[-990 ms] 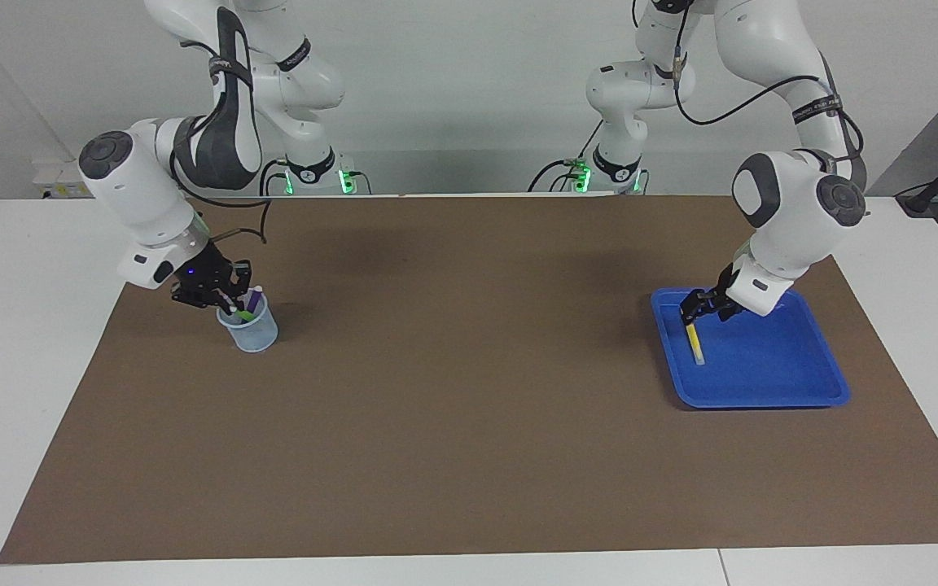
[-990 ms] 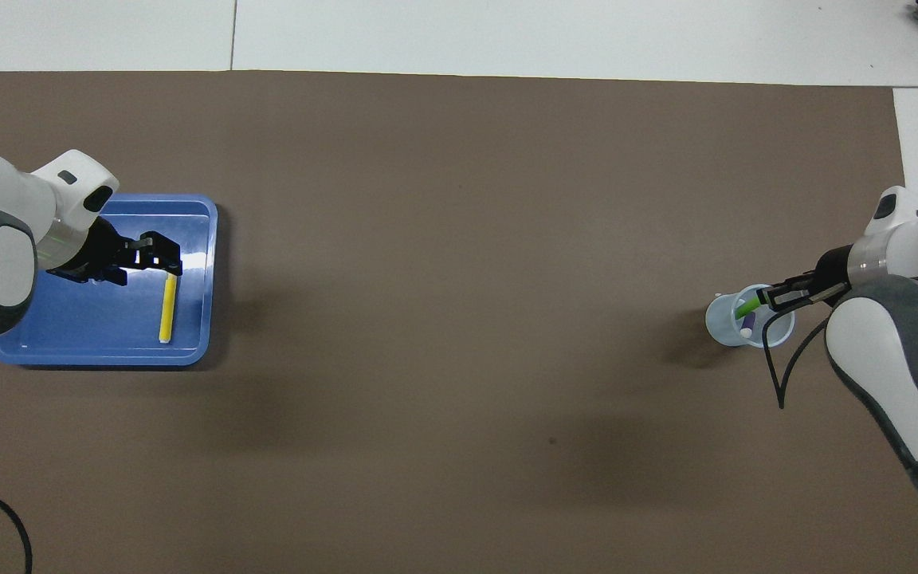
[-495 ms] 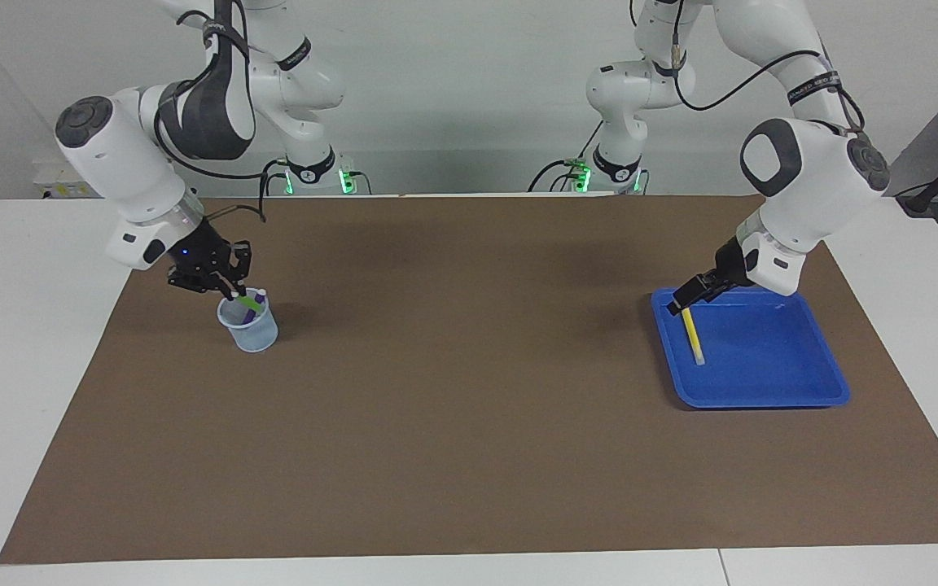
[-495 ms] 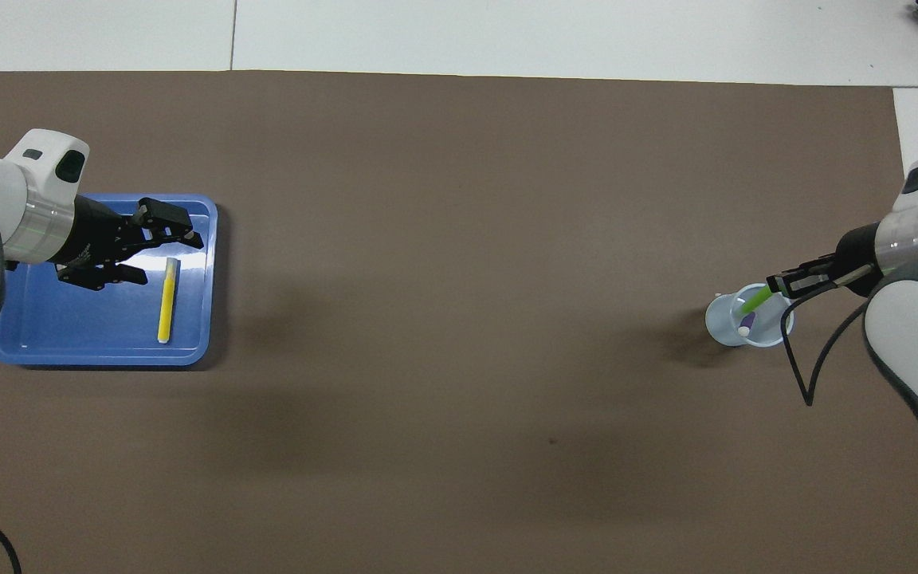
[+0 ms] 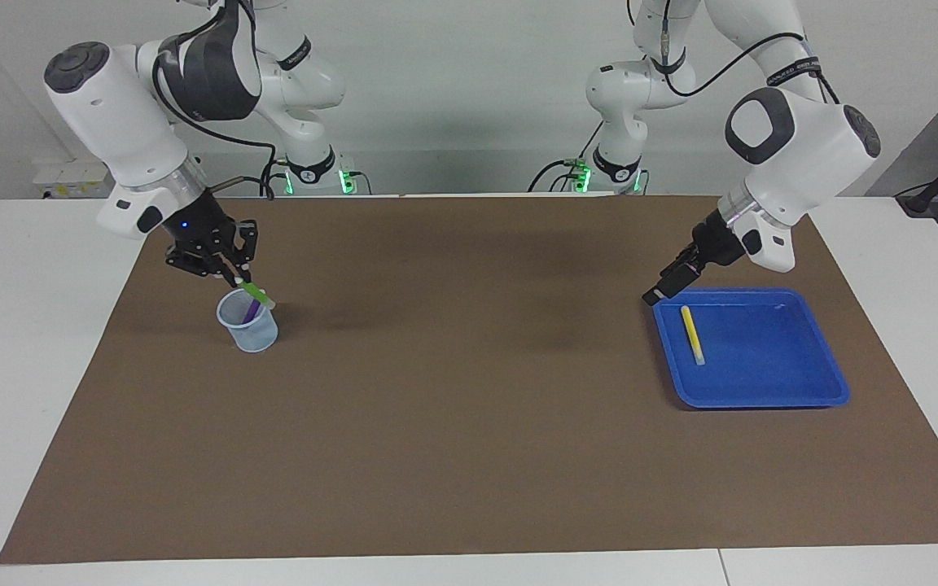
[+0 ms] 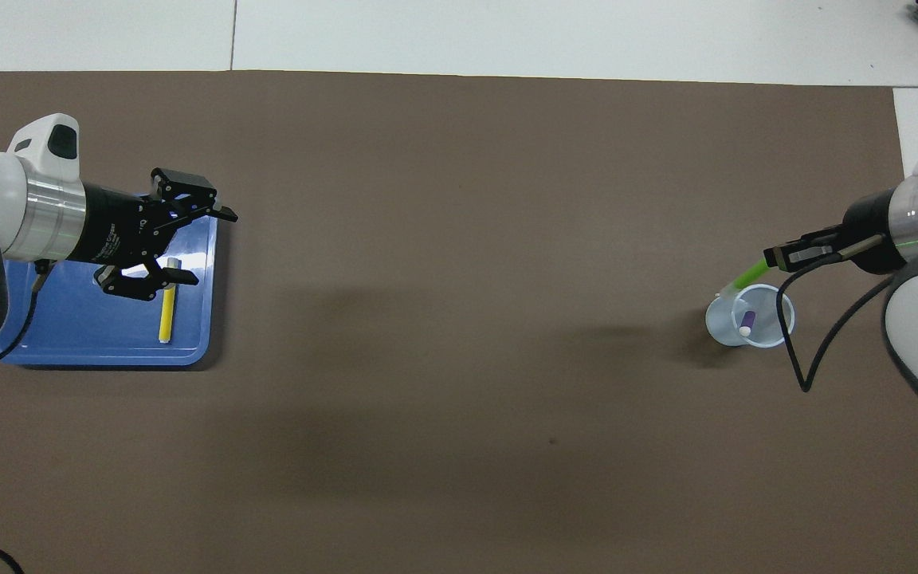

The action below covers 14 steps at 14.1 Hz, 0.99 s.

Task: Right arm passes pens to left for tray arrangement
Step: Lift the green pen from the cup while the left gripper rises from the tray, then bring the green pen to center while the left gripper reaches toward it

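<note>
1. Toward the right arm's end of the surface, in the facing view, a small translucent cup [image 5: 247,320] stands on the brown mat [image 5: 469,423].
2. Over this cup hangs the right pincer [image 5: 234,275], closed on the upper end of the green pen [image 5: 254,294]. The pen is tilted, and its lower tip is about at the cup's rim.
3. A purple pen [image 5: 252,310] leans inside the cup, apart from the green one.
4. At the left arm's end lies the blue tray [image 5: 795,391], flat on the mat, with the yellow pen [image 5: 691,334] lying in it beside the rim that faces the cup.
5. The left pincer [image 5: 664,286] is in the air over the tray's corner, and it holds nothing. In this view I cannot tell how wide it is.
6. Between cup and tray the mat is bare and wide. A black cable [image 5: 216,138] hangs around the right arm.
7. Seen from overhead, the left pincer [image 6: 200,243] has its fingers [image 6: 224,214] spread wide and empty over the tray [image 6: 100,351] edge, and it covers part of the yellow pen [image 6: 164,319].
8. The right pincer [image 6: 774,257] grips the green pen [image 6: 742,279] just beside the cup [image 6: 718,323]; the purple pen [image 6: 747,321] is inside.
9. The cup stands close to the mat's [image 6: 459,399] edge at the right arm's end; a cable loop [image 6: 802,351] hangs near it.
</note>
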{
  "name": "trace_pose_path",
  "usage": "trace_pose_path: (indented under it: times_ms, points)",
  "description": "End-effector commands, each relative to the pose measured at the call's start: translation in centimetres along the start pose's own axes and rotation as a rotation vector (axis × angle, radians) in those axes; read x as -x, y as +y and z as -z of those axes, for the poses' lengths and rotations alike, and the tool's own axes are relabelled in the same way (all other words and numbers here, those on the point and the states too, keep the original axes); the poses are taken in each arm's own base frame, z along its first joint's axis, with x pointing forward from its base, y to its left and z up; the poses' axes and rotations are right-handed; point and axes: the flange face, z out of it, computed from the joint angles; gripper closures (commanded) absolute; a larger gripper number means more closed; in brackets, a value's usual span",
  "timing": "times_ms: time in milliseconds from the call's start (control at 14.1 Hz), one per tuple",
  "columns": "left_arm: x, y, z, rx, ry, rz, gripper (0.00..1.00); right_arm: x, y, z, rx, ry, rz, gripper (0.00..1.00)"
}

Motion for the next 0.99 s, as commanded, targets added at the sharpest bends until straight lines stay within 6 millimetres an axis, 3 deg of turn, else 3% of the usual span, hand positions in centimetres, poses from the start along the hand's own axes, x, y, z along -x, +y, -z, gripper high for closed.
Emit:
trace_pose_path:
  times_ms: [0,212,354,637,920]
  points:
    - [2.6,1.1,1.1,0.074,-0.003,0.144,0.00,-0.5,-1.7,0.3,-0.078,0.003,-0.158,1.00]
    - [4.5,2.4,0.7,0.150,-0.020,0.318,0.00,-0.6,-3.5,0.0,-0.236,-0.010,-0.447,1.00]
    - [6.6,3.4,-0.1,0.180,-0.019,0.383,0.00,-0.7,-6.6,-0.7,-0.276,-0.038,-0.531,1.00]
    - [10.6,5.5,-1.9,0.274,-0.035,0.571,0.00,-1.1,-14.7,-2.9,-0.329,0.031,-0.767,1.00]
    - [14.7,6.4,-4.7,0.330,-0.037,0.660,0.00,-1.0,-19.4,-3.9,-0.458,0.101,-1.015,1.00]
